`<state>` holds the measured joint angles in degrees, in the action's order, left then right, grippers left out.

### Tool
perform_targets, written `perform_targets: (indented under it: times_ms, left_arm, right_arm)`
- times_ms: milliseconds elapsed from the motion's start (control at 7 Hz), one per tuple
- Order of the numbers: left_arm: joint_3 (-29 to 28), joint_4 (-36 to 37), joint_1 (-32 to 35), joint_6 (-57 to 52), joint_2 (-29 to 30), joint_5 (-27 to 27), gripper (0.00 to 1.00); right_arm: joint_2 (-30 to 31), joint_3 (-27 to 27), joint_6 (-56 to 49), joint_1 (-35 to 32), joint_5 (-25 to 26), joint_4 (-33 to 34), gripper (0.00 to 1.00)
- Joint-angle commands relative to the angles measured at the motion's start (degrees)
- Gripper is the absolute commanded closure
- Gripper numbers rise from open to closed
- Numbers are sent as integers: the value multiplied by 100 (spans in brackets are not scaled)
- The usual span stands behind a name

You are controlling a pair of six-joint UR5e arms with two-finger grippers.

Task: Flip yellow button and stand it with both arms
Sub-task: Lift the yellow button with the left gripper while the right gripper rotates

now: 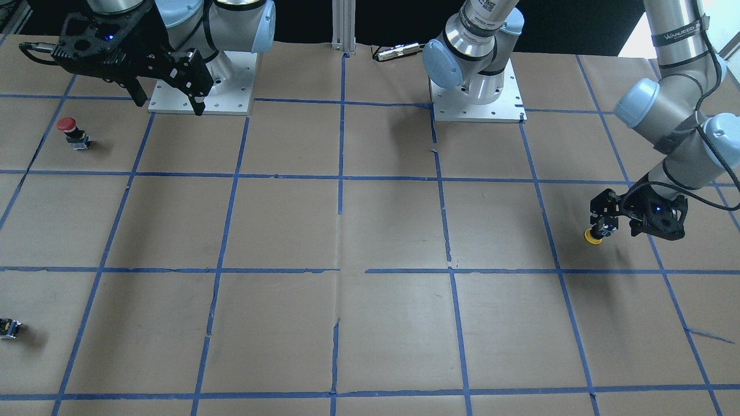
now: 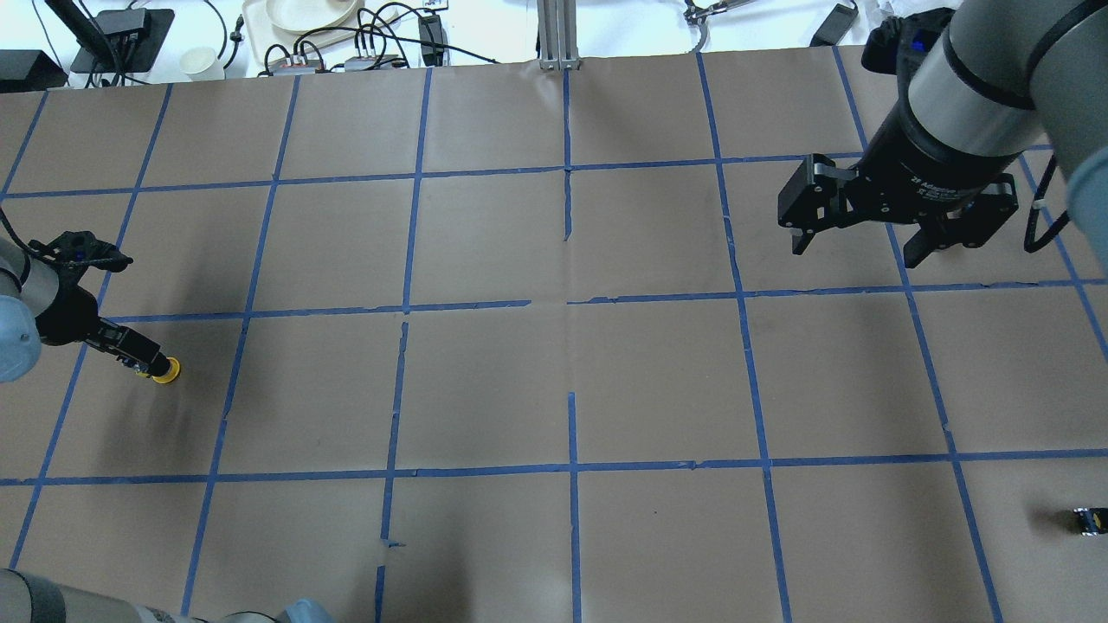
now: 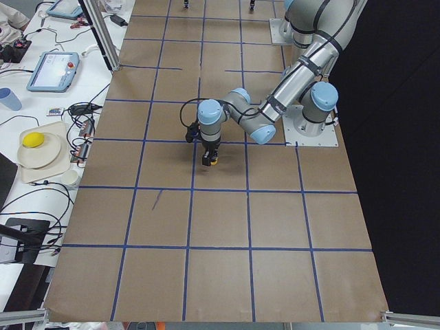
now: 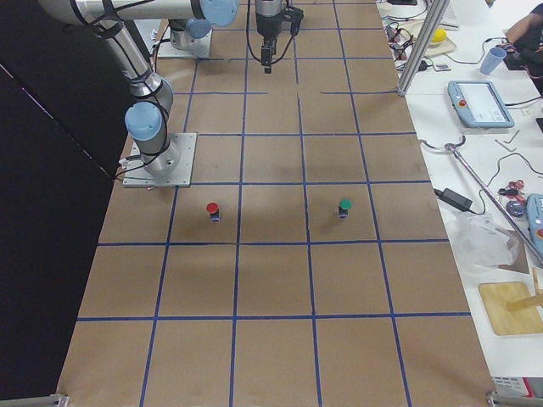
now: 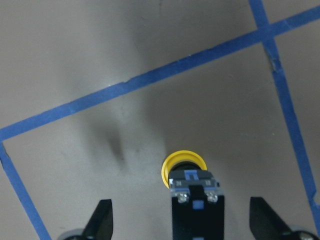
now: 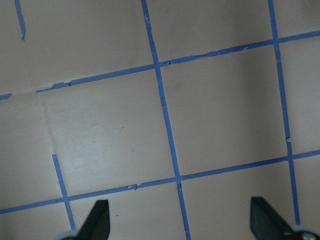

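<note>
The yellow button (image 1: 592, 237) is cap-down at the tip of my left gripper (image 1: 601, 229), which is open around its grey and black switch body. It sits low over the brown paper on my left side of the table, and I cannot tell whether the cap touches. The overhead view shows the button (image 2: 168, 370) below the left gripper (image 2: 147, 362). The left wrist view shows the cap (image 5: 184, 161) under the body. My right gripper (image 2: 857, 247) is open and empty, held high on my right, and also shows in the front-facing view (image 1: 169, 104).
A red-capped button (image 1: 67, 130) stands near my right arm's base plate (image 1: 231, 86). A small dark block (image 1: 8, 328) lies on the table. A black block with a yellow spot (image 2: 1086, 519) lies near the right. A green-capped button (image 4: 344, 206) stands beyond the red one.
</note>
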<state>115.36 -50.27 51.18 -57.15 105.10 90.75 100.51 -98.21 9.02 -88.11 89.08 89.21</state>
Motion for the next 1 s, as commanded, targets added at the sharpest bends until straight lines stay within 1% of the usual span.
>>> perform_targets:
  times_ms: [0,143,286,429,571,714,857]
  left_arm:
    - [21,-9,120,63,-121,22,6]
    - [83,-10,120,63,-130,31,7]
    - [135,-10,120,63,-157,48,11]
    - [136,-1,129,63,-148,309,26]
    - [136,-18,146,63,-148,321,51]
    - [136,-53,147,63,-148,321,76]
    - [127,-54,147,72,-157,321,82]
  right_arm:
    - [108,-5,73,22,30,-70,0]
    - [266,-22,82,48,31,-192,0]
    - [268,-57,82,48,-22,-237,0]
    - [276,-93,213,48,-57,-264,0]
    - [268,-49,780,57,-405,-238,0]
    - [250,-23,1568,57,-896,-220,0]
    - [250,-14,2299,57,-1197,-211,0]
